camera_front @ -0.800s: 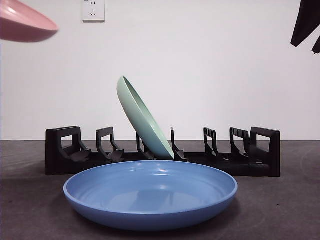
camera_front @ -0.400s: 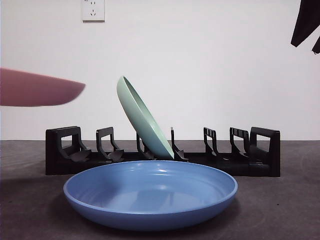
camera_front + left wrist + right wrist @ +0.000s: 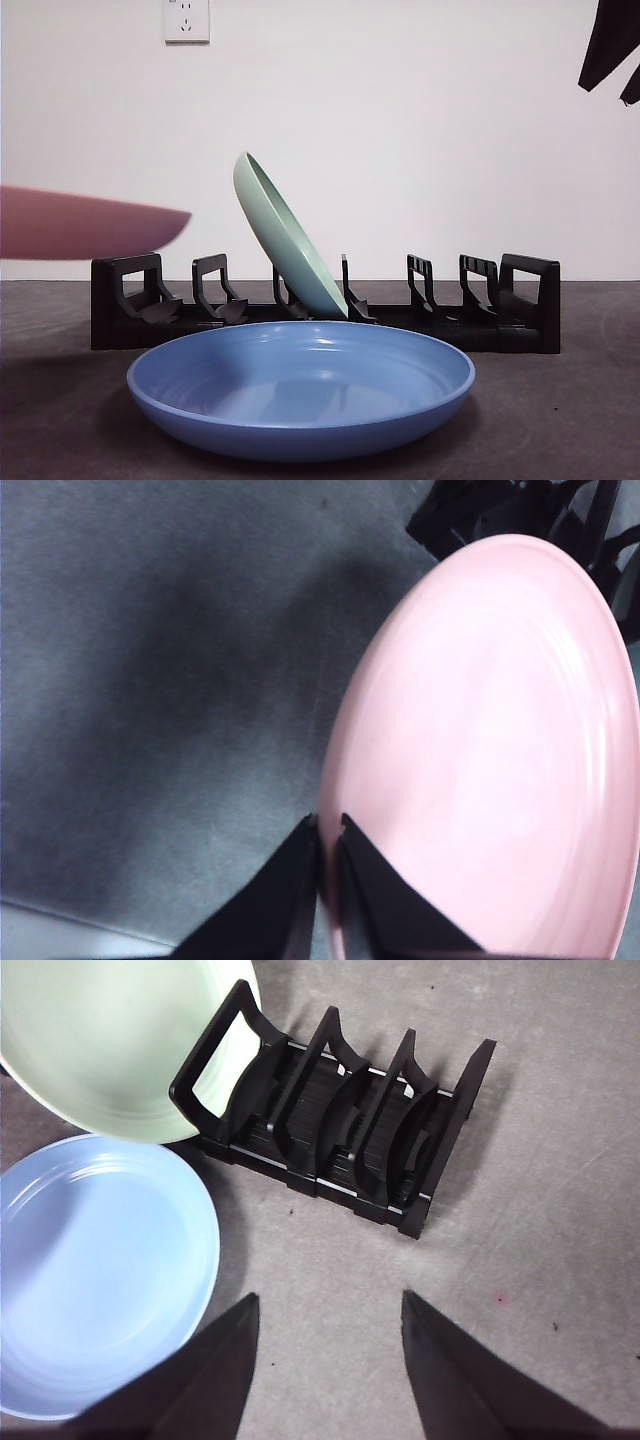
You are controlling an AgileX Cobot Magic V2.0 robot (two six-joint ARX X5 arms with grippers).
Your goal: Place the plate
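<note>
A pink plate (image 3: pixel 85 222) hangs edge-on at the left of the front view, just above the left end of the black dish rack (image 3: pixel 325 318). My left gripper (image 3: pixel 328 832) is shut on the rim of the pink plate (image 3: pixel 500 750), with the rack's end showing beyond the plate. A green plate (image 3: pixel 285 235) leans in a middle slot of the rack. A blue plate (image 3: pixel 300 385) lies flat on the table in front of the rack. My right gripper (image 3: pixel 325 1305) is open high above the rack's right end (image 3: pixel 340 1125), holding nothing.
A dark grey table (image 3: pixel 560 420) carries everything. A white wall with a socket (image 3: pixel 187 20) stands behind. The right arm shows as a black tip (image 3: pixel 612 50) at the top right corner.
The pink plate has come down from the top left corner and moved right toward the rack's left end. The right arm, green plate and blue plate have stayed put.
</note>
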